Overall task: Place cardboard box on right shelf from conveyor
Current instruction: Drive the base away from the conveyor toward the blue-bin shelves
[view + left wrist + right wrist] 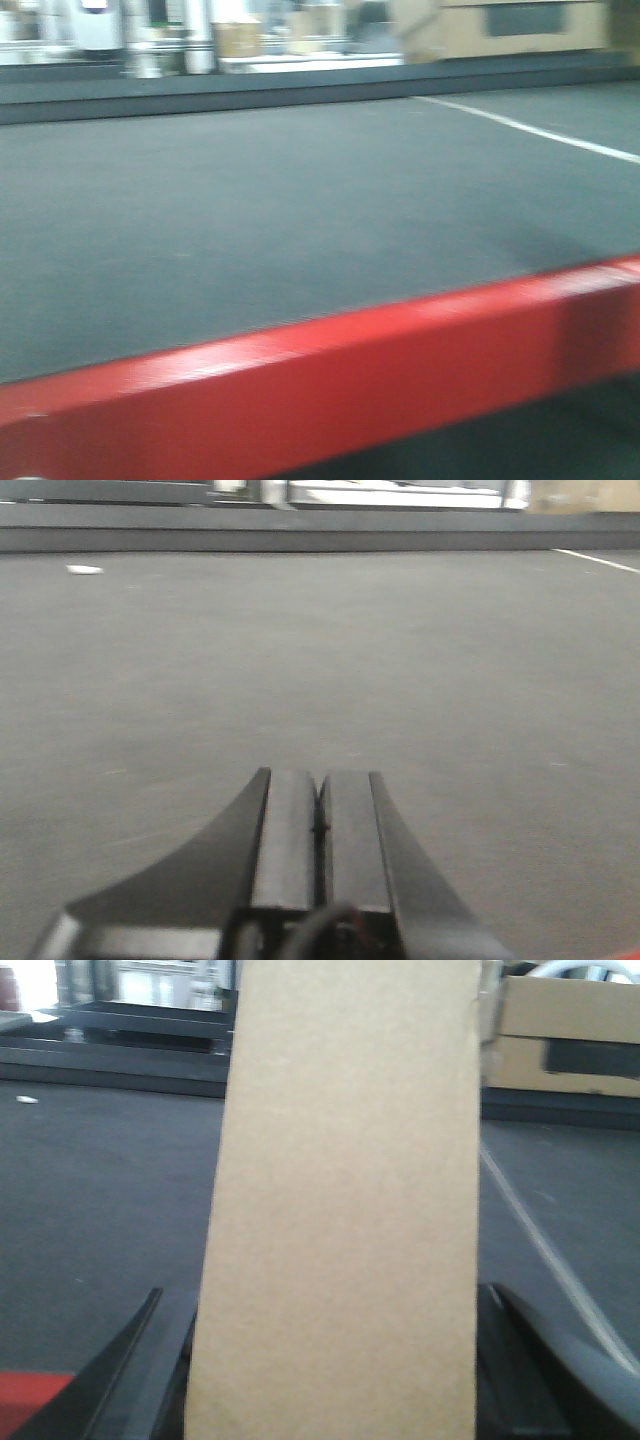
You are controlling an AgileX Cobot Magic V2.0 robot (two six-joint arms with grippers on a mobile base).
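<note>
The front camera sat low, just behind the red frame [330, 380] of the conveyor [250, 200], looking across the belt toward 12 o'clock. The left wrist camera looked out close above the left gripper [320, 780], skimming the same belt. The right wrist camera faced the cardboard box [340, 1210] at very close range, with belt at 9 and 3 o'clock. All three views shared the belt's white line [530, 130].

Left gripper [320, 776]: you had it low at the near centre, its two dark fingers pressed flat together with nothing between them.
Conveyor [400, 660]: its dark grey belt filled your view, stretching away under the gripper.
Far rail [300, 538]: a dark band ran across the belt's far edge.
White scrap [84, 569]: it lay far left on the belt.
White line [600, 560]: it slanted across the far right corner.
</note>
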